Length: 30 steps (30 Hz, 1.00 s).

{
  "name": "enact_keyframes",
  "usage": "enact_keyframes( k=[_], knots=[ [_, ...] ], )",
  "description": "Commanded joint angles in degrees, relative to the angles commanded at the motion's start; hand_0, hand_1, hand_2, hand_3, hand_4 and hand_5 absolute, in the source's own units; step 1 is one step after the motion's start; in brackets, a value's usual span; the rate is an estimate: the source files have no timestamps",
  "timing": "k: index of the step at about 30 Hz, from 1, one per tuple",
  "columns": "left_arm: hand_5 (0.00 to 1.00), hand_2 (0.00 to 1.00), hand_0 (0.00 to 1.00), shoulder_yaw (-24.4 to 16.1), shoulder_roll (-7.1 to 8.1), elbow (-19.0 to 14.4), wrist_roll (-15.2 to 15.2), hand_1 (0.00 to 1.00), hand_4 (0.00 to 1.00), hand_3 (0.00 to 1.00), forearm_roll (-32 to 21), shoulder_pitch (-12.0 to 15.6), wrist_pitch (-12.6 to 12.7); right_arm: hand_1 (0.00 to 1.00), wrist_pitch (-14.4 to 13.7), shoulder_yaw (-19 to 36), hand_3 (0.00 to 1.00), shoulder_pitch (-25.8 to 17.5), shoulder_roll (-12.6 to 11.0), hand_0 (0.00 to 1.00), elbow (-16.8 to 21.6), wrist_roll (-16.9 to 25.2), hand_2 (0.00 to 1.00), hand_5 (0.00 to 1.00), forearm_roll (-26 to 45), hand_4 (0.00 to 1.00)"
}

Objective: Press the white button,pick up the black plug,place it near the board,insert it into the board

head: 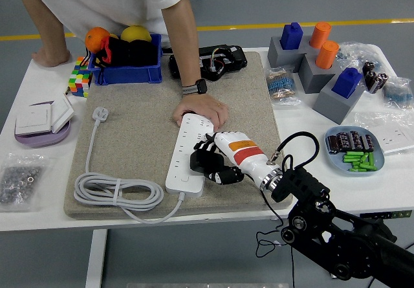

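Observation:
A white power strip (184, 155) lies lengthwise on the beige mat (142, 139). A person's hand (199, 110) presses down on its far end. My right hand (212, 162) reaches in from the lower right and sits at the strip's right edge near its middle. Its black fingers (206, 147) are curled over the sockets around a black plug, which hardly stands out from them. The strip's white cable (119, 194) is coiled at the mat's front left and ends in a white plug (100, 114). My left arm is out of view.
A blue bin (126, 68) with fruit and a black device (210, 61) stand at the mat's far edge. Grey blocks with blue and orange pegs (323, 68) and a blue dish of small parts (354, 149) are at the right. White switches (42, 120) lie at the left.

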Motion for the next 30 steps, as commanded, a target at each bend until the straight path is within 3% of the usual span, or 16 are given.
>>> enact_keyframes(
  k=[26,27,30],
  knots=[
    [0.387,0.638,0.626,0.37,0.12,0.00,0.10,0.631,0.568,0.690,-0.07,0.00,-0.04,0.483,-0.12,-0.90,0.618,0.15,0.23,0.483,-0.40,-0.02,0.502,0.002,0.94,0.859],
    [0.384,0.638,0.626,0.42,0.12,0.00,0.09,0.631,0.566,0.690,-0.10,0.02,-0.04,0.528,-0.13,-0.92,0.624,0.14,0.24,0.530,-0.41,-0.02,0.551,0.022,1.02,0.902],
    [0.384,0.638,0.626,0.48,0.11,0.00,0.12,0.631,0.566,0.690,-0.17,0.08,-0.05,0.528,-0.26,-0.98,0.624,0.08,0.28,0.530,-0.50,0.06,0.551,0.022,1.29,0.902]
  ],
)
